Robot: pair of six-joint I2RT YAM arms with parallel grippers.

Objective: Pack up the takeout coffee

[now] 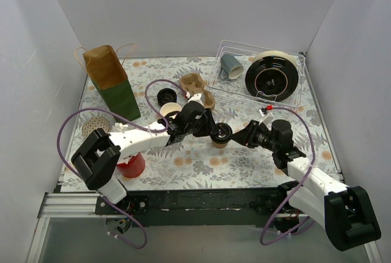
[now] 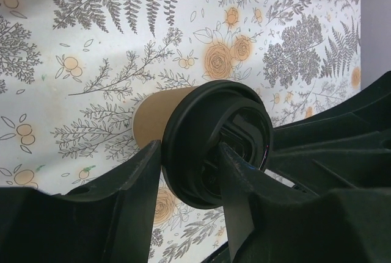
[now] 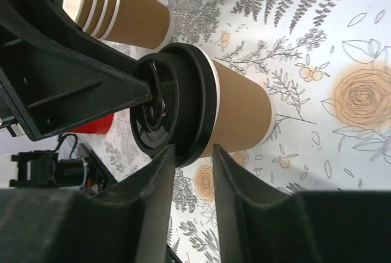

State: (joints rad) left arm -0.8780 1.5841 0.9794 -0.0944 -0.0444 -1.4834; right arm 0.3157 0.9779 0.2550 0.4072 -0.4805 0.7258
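**Left fingers** [image 2: 137, 183]: partly open at the black lid [image 2: 198, 122]. One finger is against the rim's outer edge and the other lies across the lid's recessed top.

**Right fingers** [image 3: 241, 202]: tips at the lid's rim on the opposite side, with a narrow slot between them through which the counter print shows. Whether they pinch the rim cannot be told.

**Takeout cup** [image 3: 238, 107]: tan kraft, wearing the lid. It is lid up near the middle of the counter [image 1: 256, 168], between the two sets of fingers.

**Left arm** [image 1: 137, 138]: stretched low from the near-left corner, diagonally toward the centre, with the wrist pitched down at the cup.

**Right arm** [image 1: 308, 177]: elbow bent by the near-right edge, forearm running leftward and level, so it faces the left arm across the cup.

**Stack of open cups** [image 1: 171, 110]: just beyond the left wrist.

**Loose lid** [image 1: 166, 96]: flat on the counter, just behind the stack.

**Cardboard carrier** [image 1: 198, 89]: behind the cup, toward the back.

**Paper bag** [image 1: 113, 83]: brown over green, upright at back left.

**Red cup** [image 1: 131, 165]: near left, partly under the left arm.

**Clear rack** [image 1: 293, 101]: back right, holding a grey-blue mug [image 1: 231, 66] and a black plate [image 1: 272, 75].
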